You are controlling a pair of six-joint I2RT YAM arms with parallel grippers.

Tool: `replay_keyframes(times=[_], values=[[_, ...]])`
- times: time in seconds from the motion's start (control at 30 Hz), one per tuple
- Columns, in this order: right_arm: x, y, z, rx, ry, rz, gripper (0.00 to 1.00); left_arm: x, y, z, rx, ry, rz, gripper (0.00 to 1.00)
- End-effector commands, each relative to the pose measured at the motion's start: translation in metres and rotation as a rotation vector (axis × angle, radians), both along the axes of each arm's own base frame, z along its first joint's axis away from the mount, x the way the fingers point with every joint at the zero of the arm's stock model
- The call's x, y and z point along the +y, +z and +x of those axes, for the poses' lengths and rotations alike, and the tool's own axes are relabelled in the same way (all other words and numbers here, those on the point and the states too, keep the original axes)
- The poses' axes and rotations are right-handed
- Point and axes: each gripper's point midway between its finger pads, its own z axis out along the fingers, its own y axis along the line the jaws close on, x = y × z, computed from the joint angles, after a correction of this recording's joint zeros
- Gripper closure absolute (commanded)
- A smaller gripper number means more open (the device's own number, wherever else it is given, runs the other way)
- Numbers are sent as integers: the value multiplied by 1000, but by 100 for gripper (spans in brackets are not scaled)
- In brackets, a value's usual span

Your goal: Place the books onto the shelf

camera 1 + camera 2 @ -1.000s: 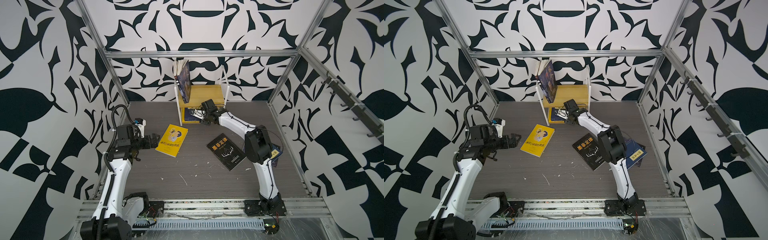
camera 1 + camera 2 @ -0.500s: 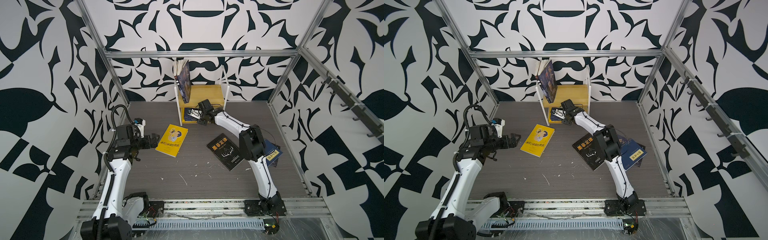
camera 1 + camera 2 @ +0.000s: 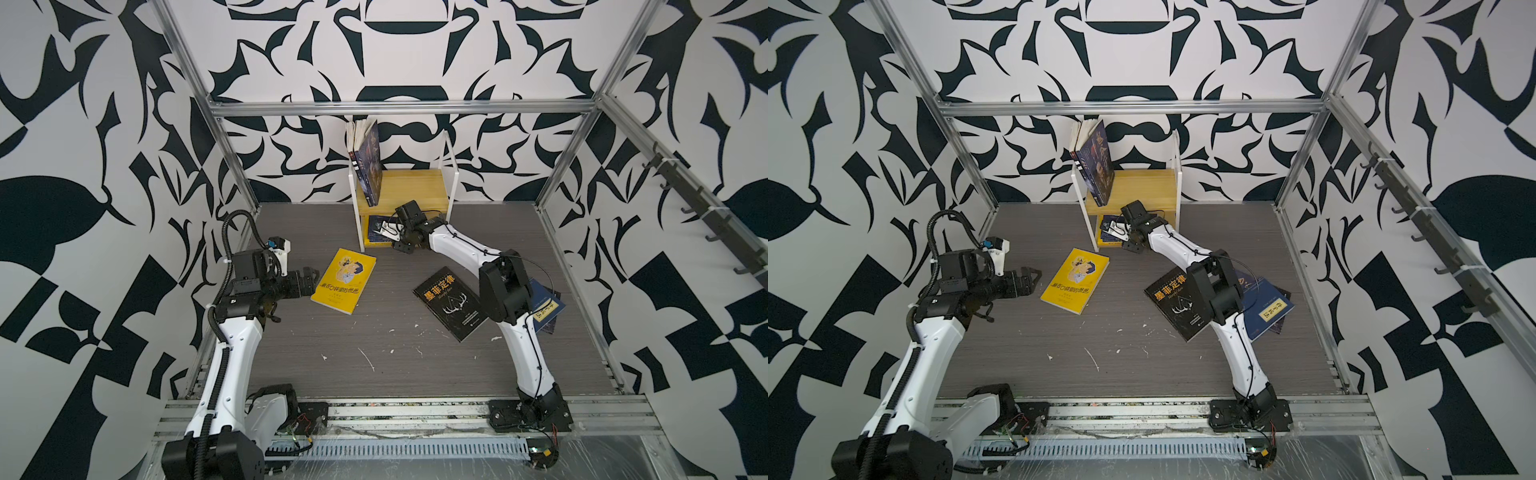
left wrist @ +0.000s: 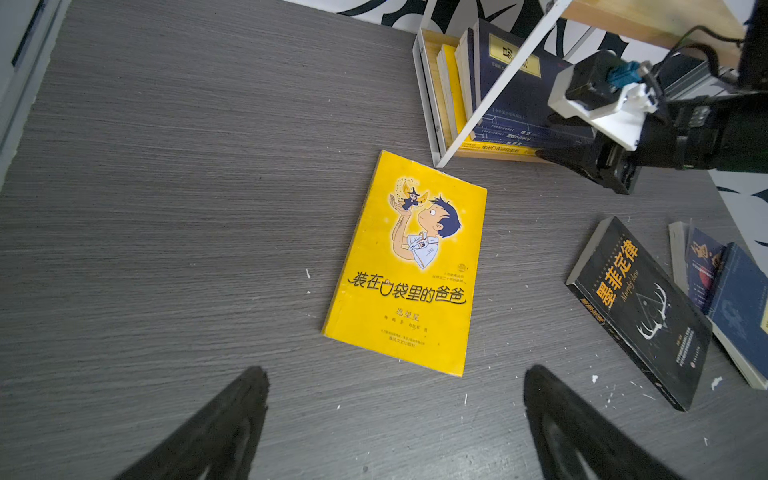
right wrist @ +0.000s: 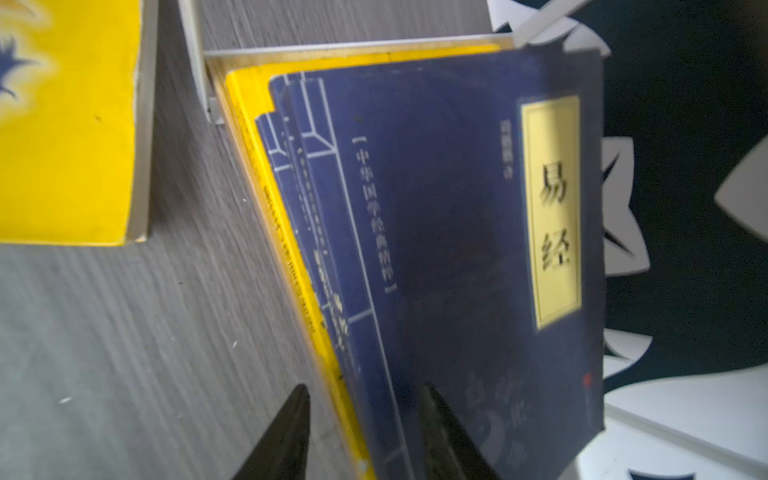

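Step in hand, as I read it: seating the navy paperbacks w/ yellow title labels that stand leaning in the lower tier of the small shelf (light wooden boards, thin white frame). The right gripper is at that tier's front. Its fingers are part-spread astride the bks' lower edges; pinching or just nudging, can't tell.

Next move prob. calls for backing out w/o dragging those leaners along, then fetching a loose bk.

The left gripper has its fingers spread wide, empty, just short of the yellow paperback w/ cartoon boy. That one lies flat, face up on the grey wood-grain worktop near the shelf; thin, so an edge lift is needed.

Also loose: a black paperback w/ gold characters + antlers and a navy stack partly under the right arm. A dark purple-blue book leans on the top tier.
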Motion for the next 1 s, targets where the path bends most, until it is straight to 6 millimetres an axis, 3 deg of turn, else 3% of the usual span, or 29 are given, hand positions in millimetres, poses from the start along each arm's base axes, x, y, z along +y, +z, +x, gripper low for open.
replay_keyframes(times=[0.0, 0.17, 0.3, 0.47, 0.6, 0.8, 0.97], values=[[4, 86, -18, -72, -51, 173, 50, -4, -8, 0, 24, -17, -25, 1], [-11, 115, -54, -65, -171, 342, 43, -9, -9, 7, 44, -37, -45, 1], [-41, 113, -84, -23, -367, 476, 36, -23, -11, 10, 88, -65, -117, 1], [-83, 76, -120, 129, -574, 523, 30, -54, -19, 11, 146, -134, -203, 1], [-110, 54, -138, 189, -717, 593, 26, -60, -35, 22, 180, -155, -123, 0], [-90, 32, -163, 382, -861, 859, 24, -47, -72, 57, 328, -55, -76, 0], [-54, 22, -175, 477, -959, 1024, 25, -39, -96, 76, 441, -38, -33, 1]])
